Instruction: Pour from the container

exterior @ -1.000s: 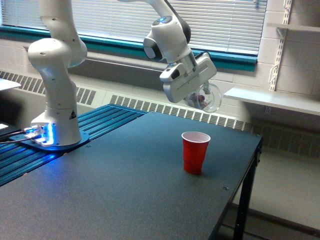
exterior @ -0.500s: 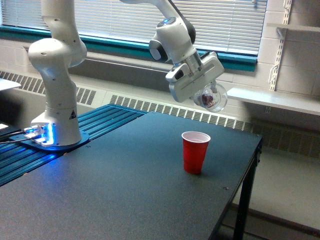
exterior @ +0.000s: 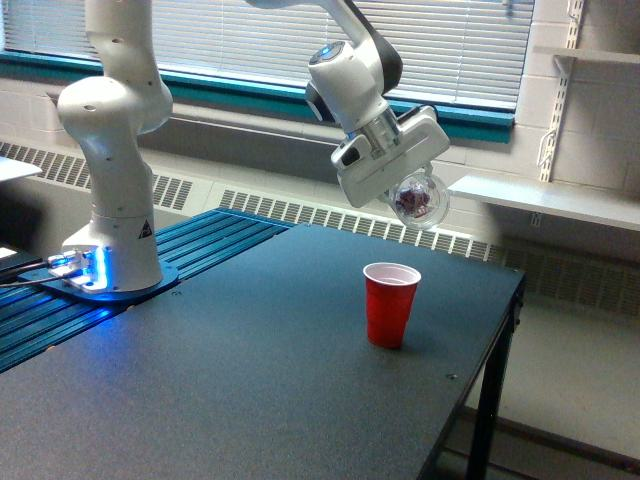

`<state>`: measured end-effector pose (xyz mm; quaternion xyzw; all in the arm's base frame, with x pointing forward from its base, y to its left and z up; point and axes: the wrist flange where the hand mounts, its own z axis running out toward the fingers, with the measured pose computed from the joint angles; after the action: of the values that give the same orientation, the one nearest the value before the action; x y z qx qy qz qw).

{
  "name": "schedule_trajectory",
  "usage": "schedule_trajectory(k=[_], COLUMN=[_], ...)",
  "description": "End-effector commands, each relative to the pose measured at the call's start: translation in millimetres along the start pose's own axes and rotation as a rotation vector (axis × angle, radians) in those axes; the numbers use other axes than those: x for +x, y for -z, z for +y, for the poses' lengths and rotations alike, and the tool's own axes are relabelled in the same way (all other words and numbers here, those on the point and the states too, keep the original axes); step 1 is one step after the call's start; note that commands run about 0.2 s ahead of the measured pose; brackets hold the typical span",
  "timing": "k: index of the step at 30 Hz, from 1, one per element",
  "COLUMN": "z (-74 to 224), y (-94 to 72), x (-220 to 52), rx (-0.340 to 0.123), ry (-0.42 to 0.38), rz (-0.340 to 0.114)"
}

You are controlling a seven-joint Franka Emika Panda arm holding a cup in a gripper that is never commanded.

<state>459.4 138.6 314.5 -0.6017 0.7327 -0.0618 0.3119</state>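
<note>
The container (exterior: 418, 200), a round vessel of clear transparent plastic, hangs in the air above the worktop (exterior: 250, 390), held at the end of the gripper (exterior: 405, 190). It is tipped well over on its side, its round end facing the camera. Small dark reddish and pale pieces show through its wall; what they are cannot be told. It sits higher than the red cup (exterior: 390, 304) and a little toward the exterior view's right of it, clear of the rim and not touching it.

The gripper is a white, blocky housing with a smooth, glossy surface. Its fingers are hidden behind the housing and the container, but the container hangs from the gripper with no other support, so they are clamped on it.

The red cup is opaque plastic, tapered, narrower at the base, with a rolled rim. It stands upright on the worktop, mouth open upward, near the far right corner. Its inside can be seen only in part.

The worktop is a flat, dark grey slab with a matt, finely speckled finish and squared edges, on a black metal leg (exterior: 487, 420).

The arm's white, rounded base (exterior: 108, 190) stands at the exterior view's left on a ribbed blue metal plate (exterior: 215, 235), with blue lights glowing at its foot. Behind are white slatted window blinds (exterior: 240, 40) and a long louvred radiator grille (exterior: 340, 218).
</note>
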Motion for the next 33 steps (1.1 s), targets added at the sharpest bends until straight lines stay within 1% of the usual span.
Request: schedule_trajectory(k=[1,8,16,22,25,28,30,31,32,33], z=[1,7,14,21,22,31,42,45,45,44], y=[-0.7,-1.8,-1.6,-1.2,2.3,2.9,3.0,3.5,4.7,6.3], x=[-1,4,9,7,9,8,8,10,13,14], rx=[0.017,0.019,0.033,0.028,0.037,0.028,0.016,0.014,0.017,0.024], ry=[0.041,-0.029,-0.161,-0.258,-0.309,-0.350,-0.375,-0.381,-0.366,-0.360], rz=[0.004,0.002,0.001,-0.040,-0.055,-0.077,-0.084,-0.079,-0.065,-0.061])
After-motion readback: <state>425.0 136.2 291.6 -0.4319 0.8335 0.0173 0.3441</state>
